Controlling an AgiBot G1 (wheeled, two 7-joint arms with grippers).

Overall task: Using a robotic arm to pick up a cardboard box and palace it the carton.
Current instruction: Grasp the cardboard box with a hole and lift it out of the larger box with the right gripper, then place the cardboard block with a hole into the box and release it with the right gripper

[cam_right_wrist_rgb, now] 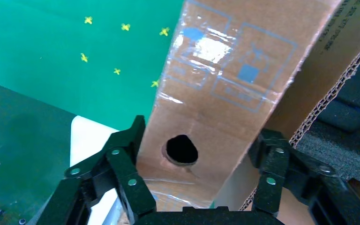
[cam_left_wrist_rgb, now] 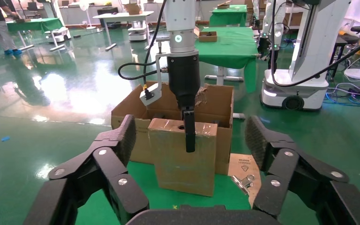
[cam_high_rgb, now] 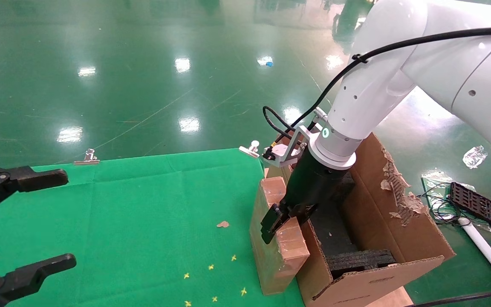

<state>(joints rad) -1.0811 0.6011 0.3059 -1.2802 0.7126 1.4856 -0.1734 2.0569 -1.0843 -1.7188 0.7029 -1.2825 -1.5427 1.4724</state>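
Step in hand: you are at the grasp; the cardboard box (cam_high_rgb: 277,236) is not yet gripped, nor in the carton (cam_high_rgb: 403,238).
Box position: it stands upright on the green cloth (cam_high_rgb: 143,221), touching the carton's near wall, taped top face up, with a small round hole (cam_right_wrist_rgb: 182,149) showing in the right wrist view.
Right gripper (cam_high_rgb: 284,219): your working tool straddles the box's narrow top, one finger down each side, jaws still closing on the cardboard.
Right arm pose: the white robotic arm (cam_high_rgb: 377,89) reaches down steeply from the upper right, black wrist angled toward the box's top, above the carton's edge.
Next move: judging by the layout, once the box is gripped you need a straight lift clear of the carton wall, then a short shift over the black foam inserts (cam_high_rgb: 356,256) before lowering.
Left gripper (cam_high_rgb: 19,226): parked over the cloth's left side, fingers spread wide, holding nothing.
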